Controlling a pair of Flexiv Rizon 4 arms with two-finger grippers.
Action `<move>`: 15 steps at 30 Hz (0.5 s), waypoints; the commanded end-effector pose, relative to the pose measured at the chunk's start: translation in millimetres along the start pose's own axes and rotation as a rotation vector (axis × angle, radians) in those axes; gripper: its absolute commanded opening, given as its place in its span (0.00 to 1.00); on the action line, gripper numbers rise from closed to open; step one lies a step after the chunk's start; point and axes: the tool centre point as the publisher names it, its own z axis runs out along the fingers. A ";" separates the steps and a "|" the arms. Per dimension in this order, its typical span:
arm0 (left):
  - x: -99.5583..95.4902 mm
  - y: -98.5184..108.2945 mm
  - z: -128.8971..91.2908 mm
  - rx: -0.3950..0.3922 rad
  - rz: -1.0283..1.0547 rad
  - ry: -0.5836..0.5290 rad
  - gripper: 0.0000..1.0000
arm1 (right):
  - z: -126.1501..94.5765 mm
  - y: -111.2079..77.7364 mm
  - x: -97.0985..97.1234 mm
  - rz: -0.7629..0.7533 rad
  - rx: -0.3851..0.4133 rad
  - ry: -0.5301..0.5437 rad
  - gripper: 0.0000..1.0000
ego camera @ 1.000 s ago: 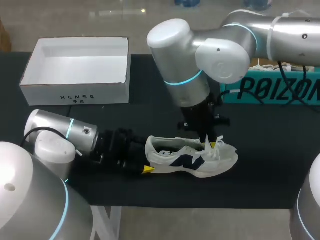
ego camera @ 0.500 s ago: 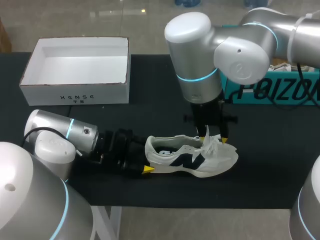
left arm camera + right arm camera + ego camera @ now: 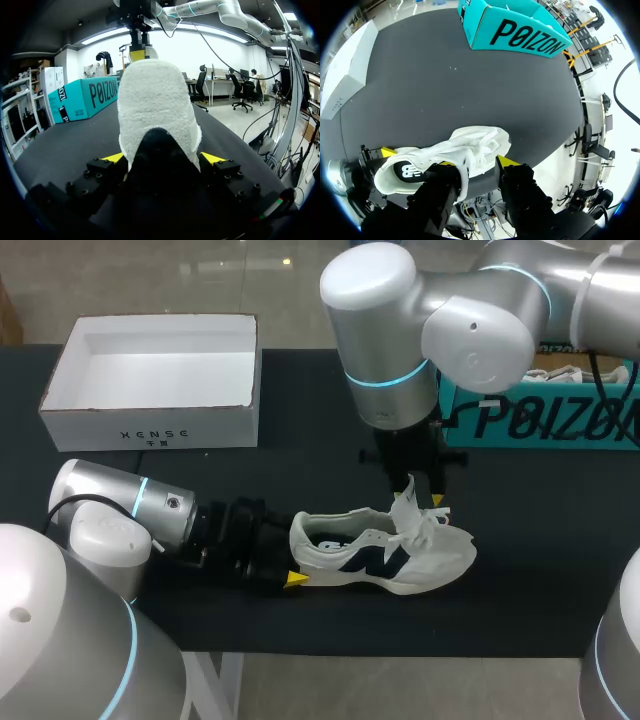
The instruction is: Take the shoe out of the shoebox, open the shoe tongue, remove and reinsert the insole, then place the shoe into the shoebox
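Pointing heel toward the left arm and toe toward the right side, long axis running across the head view: white shoe (image 3: 385, 558), resting sole-down on the black desk (image 3: 540, 540) in front of the white shoebox (image 3: 150, 425), outside it. Showing in the left wrist view: left end effector (image 3: 162, 157) pinching the fuzzy heel from both sides. Showing in the right wrist view: right end effector (image 3: 475, 162) spread over the laces, tongue (image 3: 405, 502) standing against one finger. Wearing a dark side logo and dark lining.
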 end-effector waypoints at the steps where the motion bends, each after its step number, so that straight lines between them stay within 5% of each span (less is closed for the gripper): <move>1: -0.1 5.3 2.3 -0.001 0.000 0.001 0.00 | 1.9 -1.6 0.5 0.100 -0.007 0.003 0.00; 15: -0.1 5.3 2.3 -0.001 0.000 0.001 0.00 | 11.2 -9.3 -16.4 0.155 0.021 0.035 0.00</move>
